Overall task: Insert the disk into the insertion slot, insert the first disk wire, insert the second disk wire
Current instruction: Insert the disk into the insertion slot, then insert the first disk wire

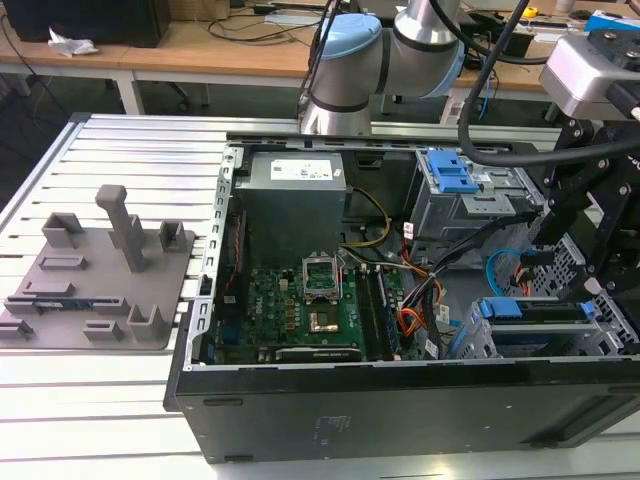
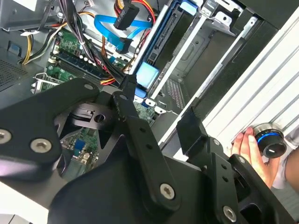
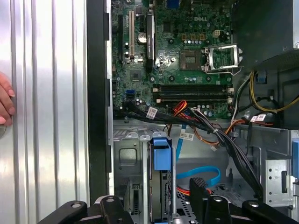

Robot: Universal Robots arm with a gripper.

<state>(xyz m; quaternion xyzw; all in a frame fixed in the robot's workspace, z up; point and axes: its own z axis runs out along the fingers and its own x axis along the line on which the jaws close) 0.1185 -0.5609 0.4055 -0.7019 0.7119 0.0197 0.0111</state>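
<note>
My tool (image 2: 159, 105) hung wide open and empty just above the insertion slot (image 3: 125, 158). The disk (image 3: 161, 196) already sat there, seemingly on edge, clipped in its blue carrier (image 3: 160, 151), whose tab end faced the motherboard (image 3: 187, 46). Its long axis ran along the slot, from that tab back toward my tool. I judged the disk dense, rigid and shock-shy, best gripped across the carrier's long plastic sides, never on the label face. A blue flat cable (image 3: 198, 171) lay loose beside it.

Apparently one disk (image 1: 505, 308), one insertion slot (image 1: 475, 338), one taller cage (image 1: 440, 215), one hand (image 2: 254, 161).
</note>
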